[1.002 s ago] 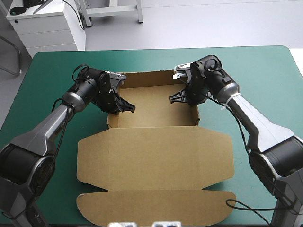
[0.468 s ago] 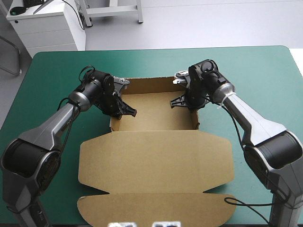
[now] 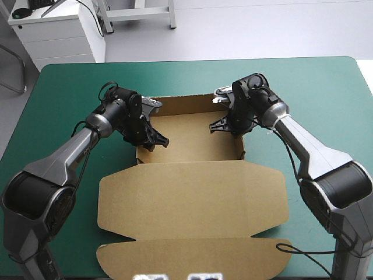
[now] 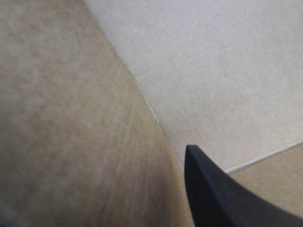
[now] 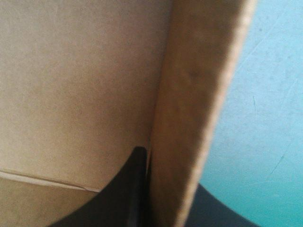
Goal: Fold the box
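Brown box (image 3: 192, 192) | walls raised, lid flat | left pincer (image 3: 150, 140) part open at a wall, right pincer (image 3: 228, 126) gripping a wall

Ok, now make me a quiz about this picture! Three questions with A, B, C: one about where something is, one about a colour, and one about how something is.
1. Where does the right tool hold the box?
A. at its right wall
B. on the near flap
C. nowhere, it hangs off the table

2. What colour is the table cover?
A. red
B. teal-green
C. yellow

3. How is the lid lying?
A. standing straight up
B. flat and open
C. rolled into a tube

Answers:
1 A: the right wrist view shows that wall between the black fingers.
2 B: teal-green shows all around the brown board.
3 B: it lies spread flat on the cover, on the near side of the tray.
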`<state>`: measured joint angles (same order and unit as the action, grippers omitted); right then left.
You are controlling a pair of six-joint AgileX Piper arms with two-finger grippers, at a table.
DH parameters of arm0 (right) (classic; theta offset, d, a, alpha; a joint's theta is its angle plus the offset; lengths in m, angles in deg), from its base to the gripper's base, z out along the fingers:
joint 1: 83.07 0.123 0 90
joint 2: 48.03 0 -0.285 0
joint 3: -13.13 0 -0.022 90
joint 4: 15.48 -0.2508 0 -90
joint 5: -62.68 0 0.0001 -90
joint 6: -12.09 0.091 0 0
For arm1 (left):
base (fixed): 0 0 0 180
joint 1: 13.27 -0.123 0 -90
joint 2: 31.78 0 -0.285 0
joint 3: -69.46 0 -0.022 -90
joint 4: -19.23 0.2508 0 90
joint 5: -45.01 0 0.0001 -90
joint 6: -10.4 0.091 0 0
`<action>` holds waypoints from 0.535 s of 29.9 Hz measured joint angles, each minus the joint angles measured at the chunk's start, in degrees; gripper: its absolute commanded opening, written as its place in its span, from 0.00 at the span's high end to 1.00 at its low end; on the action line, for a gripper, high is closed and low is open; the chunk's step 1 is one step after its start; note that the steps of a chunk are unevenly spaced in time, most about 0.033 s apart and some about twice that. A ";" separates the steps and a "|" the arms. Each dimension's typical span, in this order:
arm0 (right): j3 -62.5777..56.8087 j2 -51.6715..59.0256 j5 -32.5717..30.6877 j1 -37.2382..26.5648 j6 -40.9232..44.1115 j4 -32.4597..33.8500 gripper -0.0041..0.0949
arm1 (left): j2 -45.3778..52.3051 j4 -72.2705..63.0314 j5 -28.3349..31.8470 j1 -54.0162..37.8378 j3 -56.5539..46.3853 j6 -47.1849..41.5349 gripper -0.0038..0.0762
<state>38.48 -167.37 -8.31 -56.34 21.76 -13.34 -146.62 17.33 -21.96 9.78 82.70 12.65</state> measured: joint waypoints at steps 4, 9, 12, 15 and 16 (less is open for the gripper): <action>0.00 0.00 0.00 0.00 -0.76 -1.14 0.22 | 0.00 -0.94 -0.08 0.00 0.23 1.15 0.48; 0.00 0.00 0.00 0.17 -1.03 -2.87 0.11 | 0.00 -1.65 -2.11 0.05 2.86 2.86 0.30; 0.00 0.00 0.00 0.17 -1.09 -2.85 0.12 | 0.00 -1.61 -3.13 0.05 5.24 3.13 0.28; 0.00 0.00 0.00 0.17 -1.15 -2.85 0.14 | 0.00 -1.15 -3.48 0.05 7.68 3.24 0.28; 0.00 0.00 0.00 0.17 -1.15 -2.85 0.15 | 0.00 -1.00 -3.54 0.05 8.22 3.29 0.28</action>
<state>38.48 -167.37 -8.31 -56.17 20.61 -16.19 -146.62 16.33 -25.49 9.84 90.91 15.94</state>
